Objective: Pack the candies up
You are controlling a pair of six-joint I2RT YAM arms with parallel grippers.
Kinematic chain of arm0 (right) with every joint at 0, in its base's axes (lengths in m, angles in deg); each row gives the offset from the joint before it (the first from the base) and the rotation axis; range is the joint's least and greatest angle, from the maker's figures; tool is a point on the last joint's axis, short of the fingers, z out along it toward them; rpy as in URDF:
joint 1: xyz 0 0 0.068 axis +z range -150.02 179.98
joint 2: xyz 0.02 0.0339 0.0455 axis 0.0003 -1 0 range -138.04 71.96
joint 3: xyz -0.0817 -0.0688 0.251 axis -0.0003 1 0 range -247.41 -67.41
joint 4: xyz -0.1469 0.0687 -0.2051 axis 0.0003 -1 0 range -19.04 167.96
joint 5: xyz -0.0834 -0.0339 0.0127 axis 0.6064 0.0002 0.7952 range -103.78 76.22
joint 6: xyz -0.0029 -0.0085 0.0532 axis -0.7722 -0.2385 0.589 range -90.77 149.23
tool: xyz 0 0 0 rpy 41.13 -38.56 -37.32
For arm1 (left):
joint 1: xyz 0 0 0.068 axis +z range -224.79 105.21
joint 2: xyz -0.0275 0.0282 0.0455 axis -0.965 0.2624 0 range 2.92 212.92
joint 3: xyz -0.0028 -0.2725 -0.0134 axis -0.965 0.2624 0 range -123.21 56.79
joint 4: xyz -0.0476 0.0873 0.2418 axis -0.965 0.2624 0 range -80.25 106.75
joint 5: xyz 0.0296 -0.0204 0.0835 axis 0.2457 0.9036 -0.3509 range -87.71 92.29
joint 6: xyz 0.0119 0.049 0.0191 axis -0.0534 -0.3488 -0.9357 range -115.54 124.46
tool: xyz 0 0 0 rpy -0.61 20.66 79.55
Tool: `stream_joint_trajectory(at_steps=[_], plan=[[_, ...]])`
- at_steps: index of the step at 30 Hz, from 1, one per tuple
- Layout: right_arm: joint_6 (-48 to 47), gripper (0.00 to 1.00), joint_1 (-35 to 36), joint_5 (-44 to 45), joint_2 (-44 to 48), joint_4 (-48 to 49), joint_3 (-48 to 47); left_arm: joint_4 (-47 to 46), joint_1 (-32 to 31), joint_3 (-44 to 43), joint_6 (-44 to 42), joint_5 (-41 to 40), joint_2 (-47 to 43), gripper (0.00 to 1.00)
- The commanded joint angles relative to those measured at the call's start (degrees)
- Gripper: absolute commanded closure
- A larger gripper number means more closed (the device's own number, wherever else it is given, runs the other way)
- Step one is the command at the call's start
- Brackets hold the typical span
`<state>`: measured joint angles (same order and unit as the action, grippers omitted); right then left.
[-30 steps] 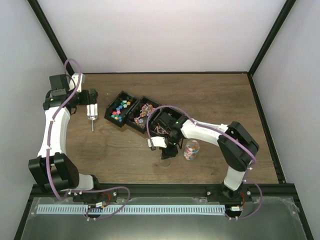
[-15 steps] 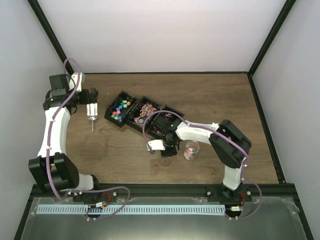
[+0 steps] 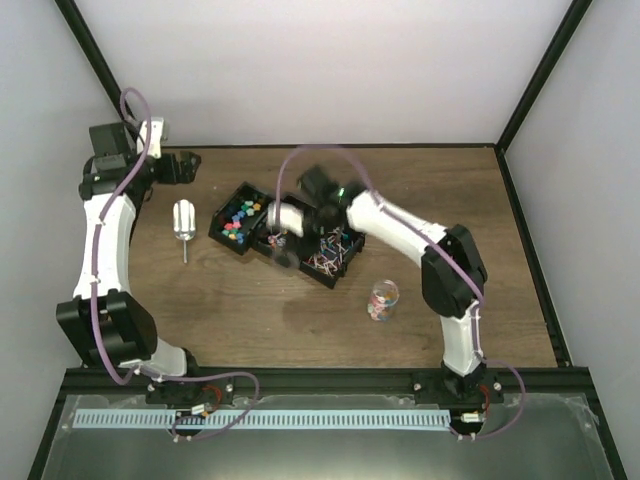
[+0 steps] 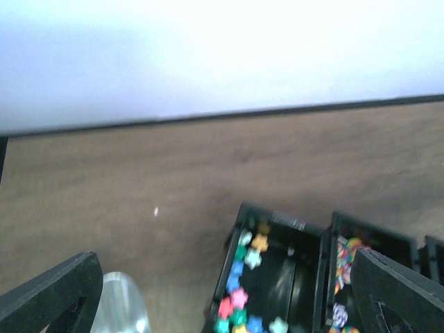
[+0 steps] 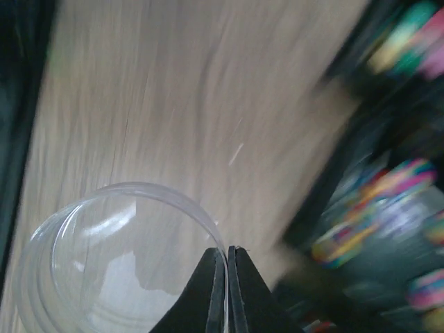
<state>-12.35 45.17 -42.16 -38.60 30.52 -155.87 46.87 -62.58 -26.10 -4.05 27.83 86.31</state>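
The candies lie in a black tray (image 3: 218,222) with three compartments: bright star-shaped ones (image 3: 238,218) on the left, and wrapped ones (image 3: 330,256) on the right. In the left wrist view the star-shaped candies (image 4: 243,291) are blurred. My right gripper (image 5: 227,250) is shut on the thin rim of an empty clear jar (image 5: 104,270). In the top view it (image 3: 283,243) hangs blurred over the tray's near edge. A second small clear jar (image 3: 382,300) holding candies stands on the table. My left gripper (image 4: 225,309) is open and holds nothing, at the far left (image 3: 186,166).
A silver metal scoop (image 3: 184,221) lies on the wooden table (image 3: 440,200) left of the tray, below my left gripper; its bowl (image 4: 123,305) shows in the left wrist view. Black frame posts and white walls enclose the table at the back and sides.
My right gripper closed on the empty jar's rim and swung it from the table's front up to the tray. My left arm drew back from the scoop towards the far left corner.
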Motion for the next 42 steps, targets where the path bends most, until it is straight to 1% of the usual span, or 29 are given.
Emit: stream_joint_trajectory(at_steps=[1,2,3,4,6,8,9,10,11,13,15,18,20,22,28,32,37,38,41,42], plan=[[22.9,0.99,-13.3,-34.2,-4.0,-1.9,-25.9,0.2,-1.5,-9.4,-4.3,11.5,3.4,0.00],[31.2,0.99,-16.3,-40.6,-4.5,1.8,-26.6,-0.1,-2.9,-10.2,-5.8,12.2,3.1,0.00],[41.4,0.99,-18.9,-46.8,-4.1,8.9,-25.3,-0.3,-5.2,-10.8,-7.7,12.1,2.6,0.00],[52.5,0.99,-21.0,-50.9,-3.0,18.4,-21.8,-0.3,-8.8,-11.2,-9.6,11.8,2.0,0.00],[76.5,0.99,-24.1,-54.2,1.4,52.2,-11.5,-1.7,-14.6,-10.9,-12.2,12.4,0.0,0.00],[104.3,0.99,-26.4,-53.9,5.4,88.9,0.4,-6.2,-19.8,-7.7,-11.7,12.5,-3.1,0.00],[112.0,0.99,-26.6,-54.3,5.6,95.3,2.0,-9.8,-21.7,-6.3,-10.5,13.1,-4.8,0.00],[115.5,0.99,-26.6,-56.1,5.6,98.1,2.0,-14.2,-23.3,-2.9,-9.1,14.1,-6.8,0.00],[120.9,0.99,-26.6,-57.2,5.8,105.6,3.0,-19.1,-24.7,0.1,-8.1,15.3,-8.8,0.00],[127.8,0.99,-26.6,-57.6,7.8,114.2,5.9,-27.4,-28.7,5.2,-7.3,15.3,-12.1,0.00],[132.5,0.99,-26.6,-56.4,10.4,121.3,9.4,-33.7,-33.7,8.9,-7.3,12.8,-14.0,0.00],[137.5,0.99,-26.6,-53.9,12.9,127.2,13.1,-43.9,-40.0,13.5,-5.8,7.3,-15.6,0.00],[139.4,0.99,-26.6,-52.9,14.0,129.8,14.4,-46.8,-43.4,14.8,-6.5,5.3,-15.3,0.00],[139.8,0.99,-26.6,-52.2,15.4,129.9,15.6,-49.5,-47.0,16.0,-7.1,3.0,-14.8,0.00],[141.2,0.99,-26.6,-51.6,17.3,130.5,17.1,-59.2,-53.7,20.1,-13.4,-4.9,-14.1,0.00],[142.4,0.99,-26.6,-51.8,17.6,132.0,18.2,-65.7,-55.8,21.2,-14.6,-8.0,-12.4,0.00],[143.3,0.99,-26.6,-52.3,18.0,132.8,18.7,-66.6,-56.9,20.9,-17.4,-5.8,-11.5,0.00],[143.4,0.99,-26.6,-52.3,18.0,133.0,18.7,-66.1,-56.9,20.7,-17.6,-5.3,-11.4,0.02],[143.8,0.99,-26.6,-52.6,18.0,133.5,18.7,-64.8,-57.0,20.5,-18.0,-4.2,-11.2,0.11],[143.9,0.99,-26.6,-52.6,18.0,133.7,18.7,-64.5,-56.9,20.4,-18.1,-4.0,-11.2,0.13]])
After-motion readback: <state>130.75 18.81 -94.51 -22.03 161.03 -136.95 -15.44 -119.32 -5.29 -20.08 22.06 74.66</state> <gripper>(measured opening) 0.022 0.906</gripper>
